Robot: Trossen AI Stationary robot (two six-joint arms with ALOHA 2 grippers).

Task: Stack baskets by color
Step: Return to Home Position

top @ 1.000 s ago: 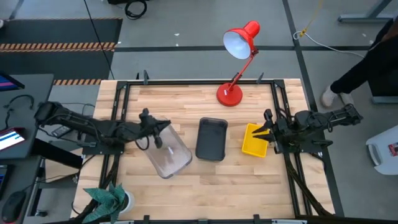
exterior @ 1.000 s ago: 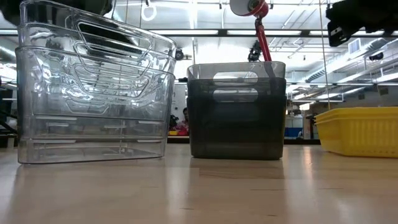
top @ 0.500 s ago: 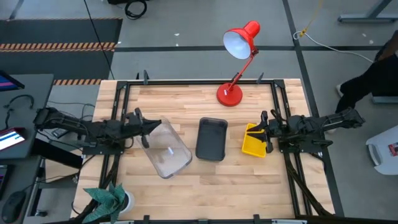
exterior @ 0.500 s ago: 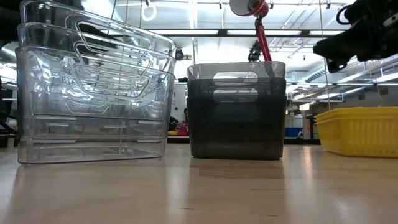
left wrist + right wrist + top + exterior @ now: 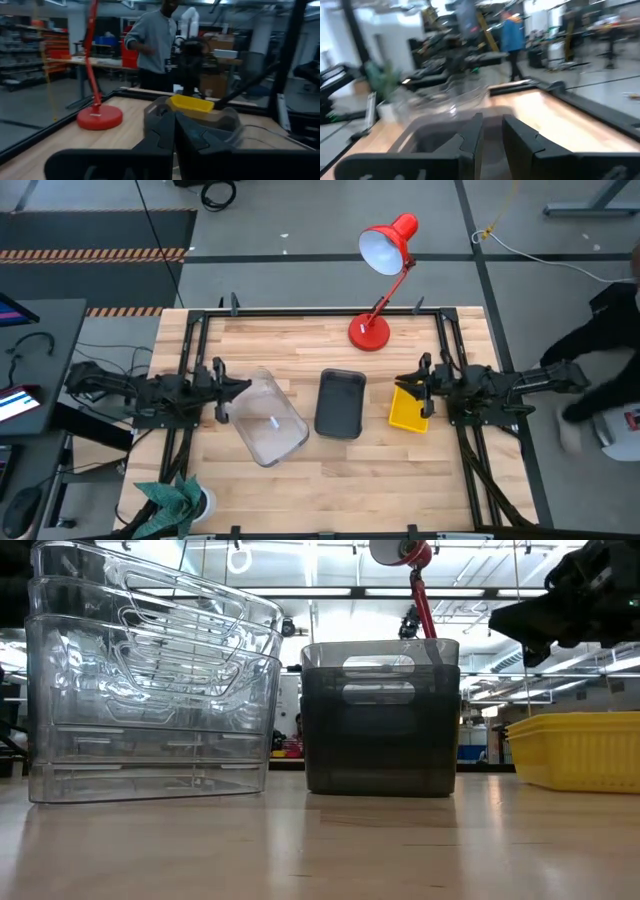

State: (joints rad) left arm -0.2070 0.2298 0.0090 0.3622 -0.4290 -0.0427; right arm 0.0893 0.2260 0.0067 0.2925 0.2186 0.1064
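Three stacks of baskets stand in a row on the table: the clear baskets (image 5: 268,420) (image 5: 150,690) on the left, the dark grey baskets (image 5: 340,402) (image 5: 380,720) in the middle, the yellow baskets (image 5: 408,408) (image 5: 578,748) on the right. Each stack rests on its bottom. My left gripper (image 5: 224,384) (image 5: 175,117) is shut, level, and just off the clear stack's left side, holding nothing. My right gripper (image 5: 421,385) (image 5: 520,625) (image 5: 492,119) hangs level above the yellow stack's far left corner, slightly open, with nothing between its fingers.
A red desk lamp (image 5: 385,270) stands on its base (image 5: 368,332) at the table's far edge, behind the grey stack. A potted plant (image 5: 175,500) sits off the near left corner. A person (image 5: 600,370) moves beside the table's right side.
My left gripper has drawn back from above the clear stack toward the table's left edge, tipping up to level. My right gripper has come down toward the yellow stack. The baskets have kept still.
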